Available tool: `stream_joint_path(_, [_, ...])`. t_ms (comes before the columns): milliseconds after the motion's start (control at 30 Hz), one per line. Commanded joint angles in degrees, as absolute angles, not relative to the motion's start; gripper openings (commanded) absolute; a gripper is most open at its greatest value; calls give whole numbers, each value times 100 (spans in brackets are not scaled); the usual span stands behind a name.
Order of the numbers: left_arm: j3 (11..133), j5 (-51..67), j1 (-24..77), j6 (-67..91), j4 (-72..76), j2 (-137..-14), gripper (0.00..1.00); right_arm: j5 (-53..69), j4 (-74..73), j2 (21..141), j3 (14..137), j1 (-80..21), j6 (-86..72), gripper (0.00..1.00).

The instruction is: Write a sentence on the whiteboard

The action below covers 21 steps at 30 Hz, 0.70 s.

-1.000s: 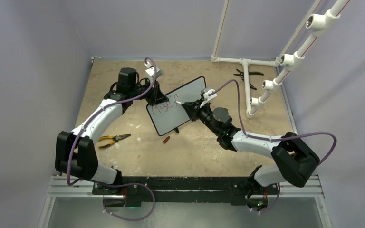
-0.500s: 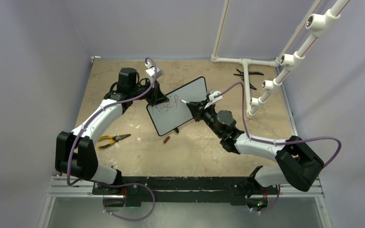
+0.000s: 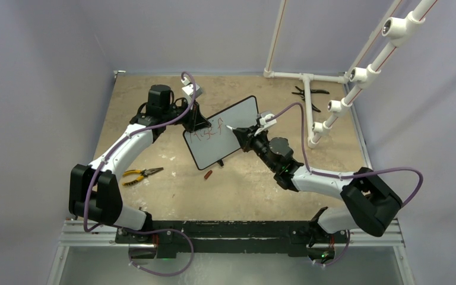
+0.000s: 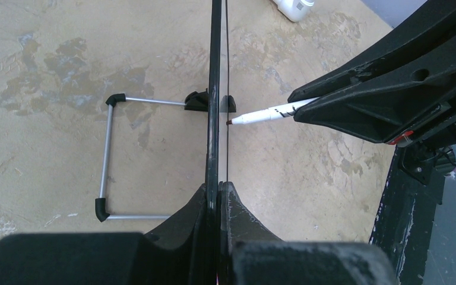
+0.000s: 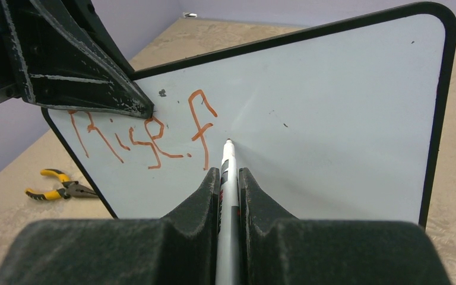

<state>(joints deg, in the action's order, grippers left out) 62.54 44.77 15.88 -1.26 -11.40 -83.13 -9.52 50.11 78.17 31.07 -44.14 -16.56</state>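
Note:
The whiteboard (image 3: 214, 148) stands tilted on the table, seen edge-on in the left wrist view (image 4: 215, 89). My left gripper (image 3: 197, 122) is shut on its upper left edge (image 4: 219, 185). One line of the red sentence (image 5: 148, 133) reads roughly "Rise f" (image 3: 208, 133). My right gripper (image 5: 229, 172) is shut on a white marker (image 5: 227, 160), whose tip meets the board's face (image 5: 332, 119) just right of the "f". The marker (image 4: 267, 113) comes in from the right, and the right gripper (image 3: 241, 133) is right of the board's middle.
Yellow-handled pliers (image 3: 142, 174) lie left of the board, with a small red cap (image 3: 208, 174) in front of it. Black pliers (image 3: 307, 95) and a white pipe frame (image 3: 332, 107) are at the back right. The board's wire stand (image 4: 110, 154) sticks out behind.
The marker tip has moved slightly right along the board. The last red letter now reads as an "f". The left arm has not moved.

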Motion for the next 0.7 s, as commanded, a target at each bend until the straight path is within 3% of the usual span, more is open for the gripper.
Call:
stream_joint_path(0, [6161, 4380, 1626, -246, -1388, -8341, 0, -1038, 5194, 7898, 3445, -4340, -1623, 0])
stream_joint_path(667, [6160, 4382, 1626, -245, -1373, -8341, 0, -530, 5023, 7999, 3347, -4333, -1383, 0])
